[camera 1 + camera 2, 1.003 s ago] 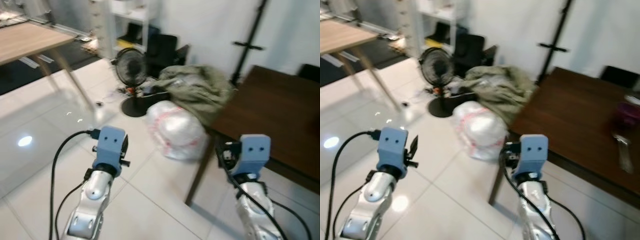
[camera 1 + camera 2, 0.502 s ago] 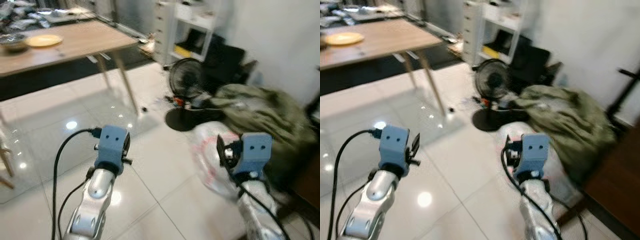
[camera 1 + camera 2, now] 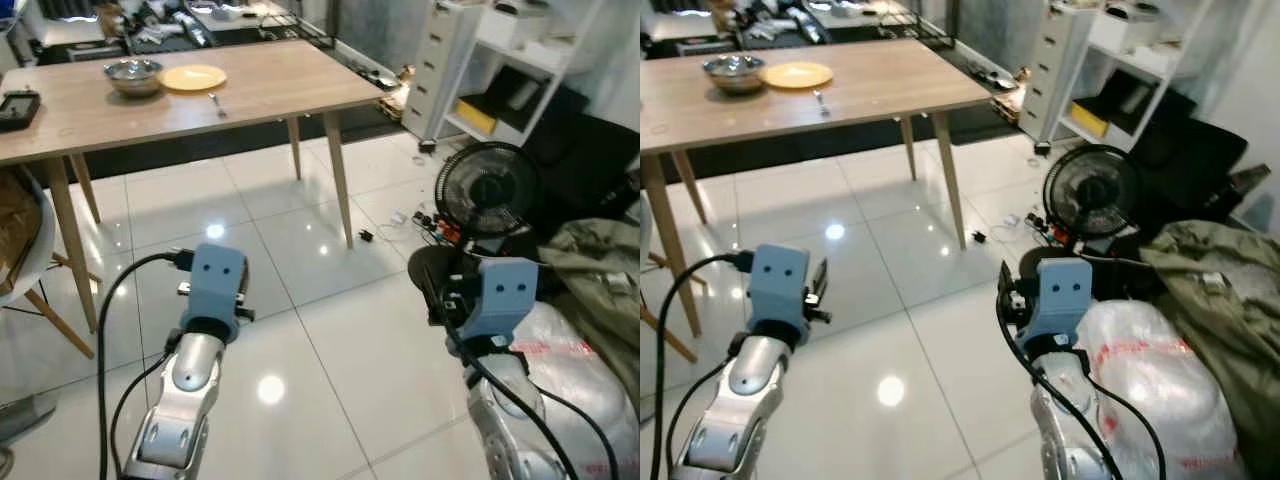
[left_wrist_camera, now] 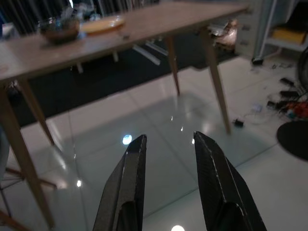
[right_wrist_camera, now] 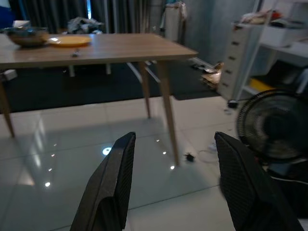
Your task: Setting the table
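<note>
A wide run of white tiled floor lies open through the middle of the frame, between both arms and the desk at upper left. The desk's slanted legs stand on that floor, with open room beneath the top. A white chair crowds the left edge. On the right, a black fan with loose cables, a white plastic sack and an olive cloth heap block the way. White shelves close off the upper right.
</note>
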Controlling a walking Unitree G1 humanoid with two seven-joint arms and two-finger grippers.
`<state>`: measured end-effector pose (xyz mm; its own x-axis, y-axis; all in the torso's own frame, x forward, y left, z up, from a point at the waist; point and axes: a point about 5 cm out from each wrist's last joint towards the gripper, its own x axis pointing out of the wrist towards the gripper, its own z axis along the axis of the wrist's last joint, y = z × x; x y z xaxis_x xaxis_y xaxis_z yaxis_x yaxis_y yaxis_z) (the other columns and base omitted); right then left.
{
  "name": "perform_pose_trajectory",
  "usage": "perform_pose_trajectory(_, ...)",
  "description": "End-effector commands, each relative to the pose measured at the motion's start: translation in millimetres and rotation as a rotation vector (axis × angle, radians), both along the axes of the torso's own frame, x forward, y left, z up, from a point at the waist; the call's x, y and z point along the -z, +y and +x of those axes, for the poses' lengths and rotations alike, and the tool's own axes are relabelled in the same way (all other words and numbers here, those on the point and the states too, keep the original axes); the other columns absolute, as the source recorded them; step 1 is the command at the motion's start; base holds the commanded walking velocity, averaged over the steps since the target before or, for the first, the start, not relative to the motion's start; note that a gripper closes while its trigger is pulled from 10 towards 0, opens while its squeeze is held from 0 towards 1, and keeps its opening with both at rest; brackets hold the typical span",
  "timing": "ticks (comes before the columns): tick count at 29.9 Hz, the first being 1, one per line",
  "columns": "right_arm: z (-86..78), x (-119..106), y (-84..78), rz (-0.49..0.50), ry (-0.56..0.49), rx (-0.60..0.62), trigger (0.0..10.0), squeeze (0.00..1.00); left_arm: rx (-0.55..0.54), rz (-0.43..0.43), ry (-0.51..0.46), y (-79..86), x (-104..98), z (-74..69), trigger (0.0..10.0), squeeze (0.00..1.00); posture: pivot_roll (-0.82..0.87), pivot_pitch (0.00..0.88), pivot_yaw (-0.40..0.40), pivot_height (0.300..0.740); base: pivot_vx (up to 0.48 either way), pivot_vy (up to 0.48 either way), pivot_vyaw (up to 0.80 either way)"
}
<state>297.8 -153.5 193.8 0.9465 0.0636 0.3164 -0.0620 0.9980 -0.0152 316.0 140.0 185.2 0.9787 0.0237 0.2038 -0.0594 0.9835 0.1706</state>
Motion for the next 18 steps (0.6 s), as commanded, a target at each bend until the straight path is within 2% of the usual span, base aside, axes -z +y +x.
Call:
perform_pose_trajectory(1,-1.5,4,-1.4,0.004,0.011,-0.005,10.0,0.0,-0.01,0.006,0.012,0.9,4,-0.9,10.0,0.0,0.02,0.106,0.052,0.74,0.48,0.0,0.0)
perform_pose_trajectory(9,0.3,2,-2.5,0.004,0.01,0.002,10.0,0.0,-0.017,0.009,0.01,0.9,3,0.0,10.0,0.0,0.03,0.103,0.051,0.74,0.48,0.0,0.0)
perform_pose_trajectory(15,2.8,7,-11.6,0.009,0.045,0.068,10.0,0.0,-0.011,0.011,0.007,-0.1,1,1.6,10.0,0.0,0.03,0.101,0.052,0.74,0.48,0.0,0.0)
perform_pose_trajectory(18,3.1,15,-17.4,-0.021,0.087,0.111,10.0,0.0,0.008,0.019,0.013,-1.7,2,2.4,10.0,0.0,0.03,0.106,0.064,0.74,0.48,0.0,0.0)
